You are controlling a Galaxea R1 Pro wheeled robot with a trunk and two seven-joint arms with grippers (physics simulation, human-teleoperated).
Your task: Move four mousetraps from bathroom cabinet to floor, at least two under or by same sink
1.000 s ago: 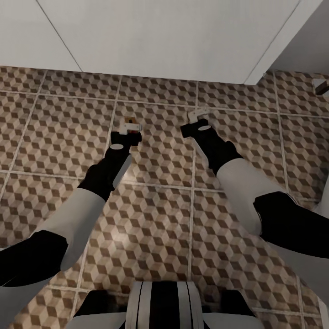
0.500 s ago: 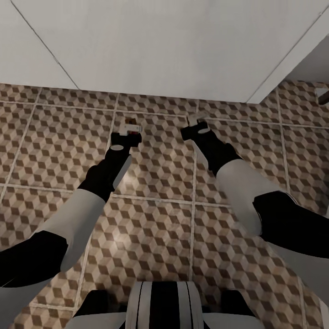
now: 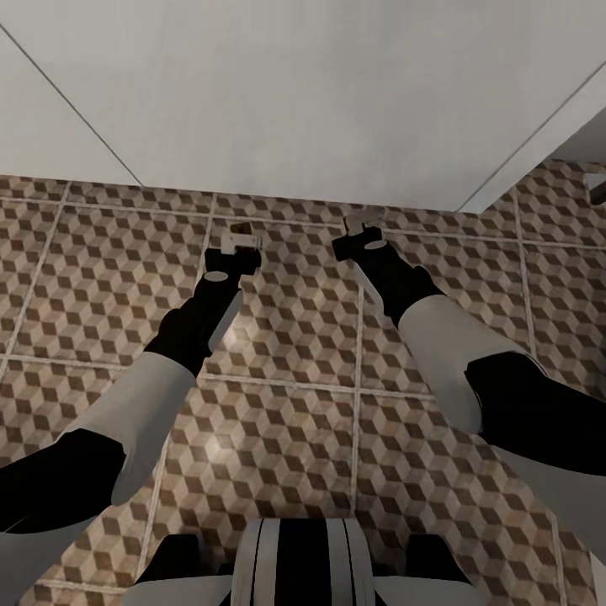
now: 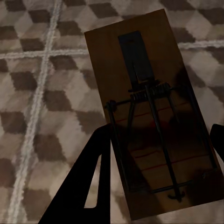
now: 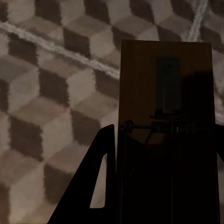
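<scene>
Each mousetrap — flat brown wood, wire spring — is half-shadowed: left gripper (image 4: 158, 154) clamps one (image 4: 149, 107), right gripper (image 5: 163, 172) another (image 5: 168, 116), above cube-patterned tiles (image 3: 286, 421).

bathroom: cube-patterned floor tiles (image 3: 286, 438), white vanity (image 3: 295, 93).

Head looks down; wrists close above floor (image 3: 278, 438)
</scene>
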